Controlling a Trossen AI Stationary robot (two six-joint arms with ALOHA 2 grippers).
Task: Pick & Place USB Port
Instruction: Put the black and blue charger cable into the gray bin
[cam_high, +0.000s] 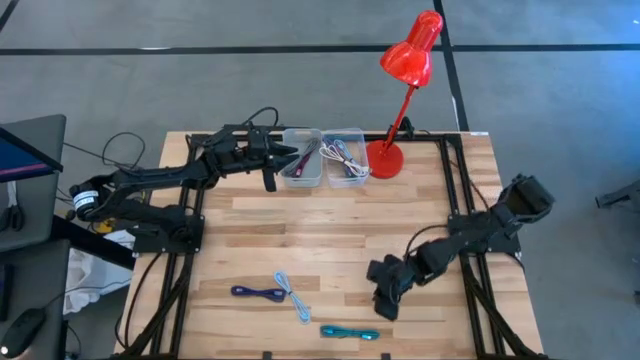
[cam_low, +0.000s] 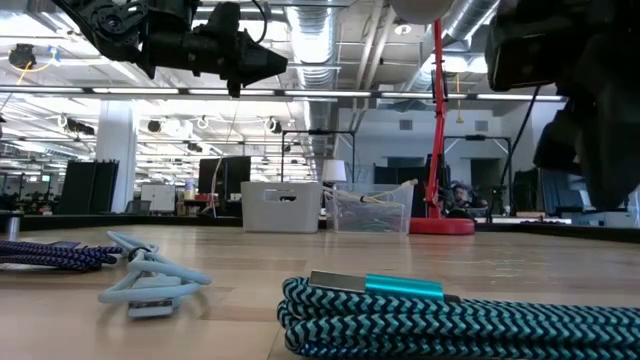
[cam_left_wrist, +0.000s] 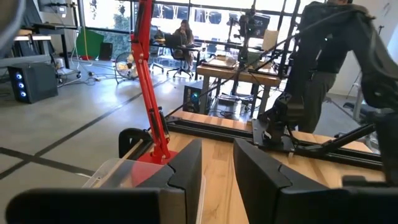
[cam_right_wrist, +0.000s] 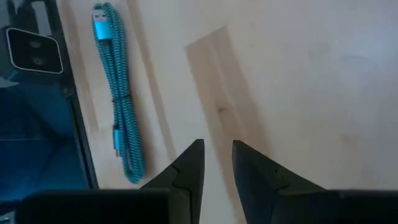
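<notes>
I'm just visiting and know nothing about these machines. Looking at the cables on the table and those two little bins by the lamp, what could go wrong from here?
Three things, as guesses:
1. The right tool sits near the teal cable with its fingers close together, so it may need to open wider or it could push the bundle.
2. The light blue cable lies against the dark blue cable; lifting one may drag the other.
3. The left tool hovers beside the bins and the red lamp; a swing might bump them.

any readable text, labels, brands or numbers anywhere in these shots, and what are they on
None can be read.
The two bins, the red lamp and the teal cable show no print.
Screens in the room behind the table are too small and blurred to read.
</notes>
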